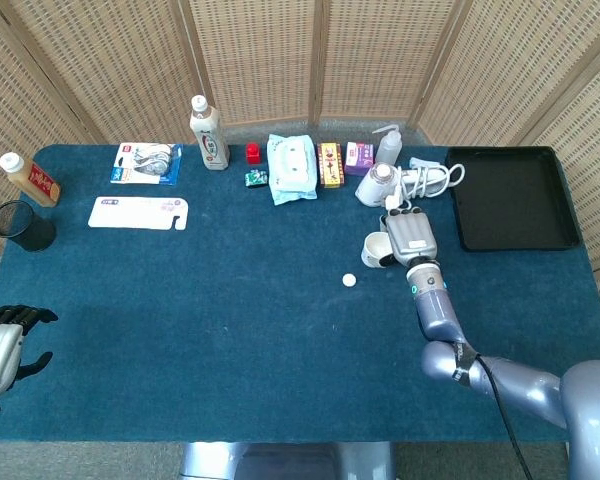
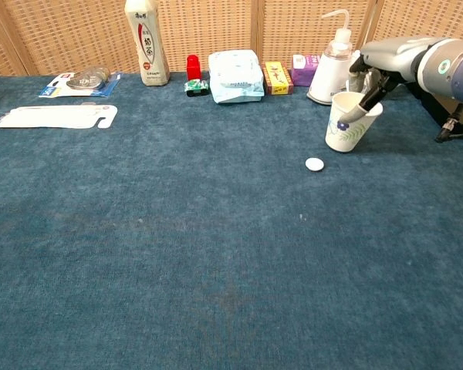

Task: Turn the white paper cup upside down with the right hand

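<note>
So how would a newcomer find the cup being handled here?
Start at the black tray on the table's right. Just left of it, the right hand grips a white paper cup, tilted, with a leafy print, unlike the spray bottle behind.

Looked like an indoor lab or data-collection setup: table (image 1: pixel 230 330) covered in blue felt, woven wicker screen panels (image 1: pixel 250 55) closing off the back, assorted props lined along the far edge, black tray (image 1: pixel 508 198) at one side.
</note>
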You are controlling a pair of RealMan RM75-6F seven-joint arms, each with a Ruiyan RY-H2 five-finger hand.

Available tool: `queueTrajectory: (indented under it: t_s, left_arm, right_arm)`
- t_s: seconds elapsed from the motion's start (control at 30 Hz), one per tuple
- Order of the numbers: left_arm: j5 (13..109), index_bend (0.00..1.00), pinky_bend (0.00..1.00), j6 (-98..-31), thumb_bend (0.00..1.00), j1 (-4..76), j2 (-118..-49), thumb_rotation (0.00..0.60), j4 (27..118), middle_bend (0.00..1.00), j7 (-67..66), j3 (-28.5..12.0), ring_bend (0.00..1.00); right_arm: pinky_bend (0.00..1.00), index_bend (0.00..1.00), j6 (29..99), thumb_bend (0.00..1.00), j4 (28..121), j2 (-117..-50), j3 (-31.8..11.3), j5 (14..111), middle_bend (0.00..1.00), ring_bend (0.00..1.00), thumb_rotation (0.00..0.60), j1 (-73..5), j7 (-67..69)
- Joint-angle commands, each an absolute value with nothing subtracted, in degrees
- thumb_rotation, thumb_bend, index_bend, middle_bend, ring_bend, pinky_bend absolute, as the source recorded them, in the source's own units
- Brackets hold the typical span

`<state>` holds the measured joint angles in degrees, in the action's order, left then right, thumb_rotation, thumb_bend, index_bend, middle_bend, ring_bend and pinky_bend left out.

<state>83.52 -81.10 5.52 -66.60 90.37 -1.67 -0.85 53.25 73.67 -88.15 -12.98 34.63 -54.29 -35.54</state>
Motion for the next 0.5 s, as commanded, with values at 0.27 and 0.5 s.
queueTrajectory:
  t_s: [0.27, 0.5]
  left_arm:
    - [83.62, 0.37, 0.20, -81.42, 0.20, 5.33, -66.09, 0.600, 91.07, 0.40, -1.93, -0.82, 0.27]
    - [83.65, 0.37, 0.20, -81.61, 0.20, 5.22, -65.76, 0.600, 91.37, 0.40, -2.07, -0.86, 0.27]
  right_arm:
    - [0.24, 0.42, 49.91, 0.22, 76.42, -88.84, -20.96, 36.83, 0.36, 0.35, 0.388, -49.06, -13.39]
    - [0.23, 0.42, 46.76, 0.22, 74.25, -90.83, -21.78, 37.28, 0.36, 0.35, 0.388, -46.89, -5.28]
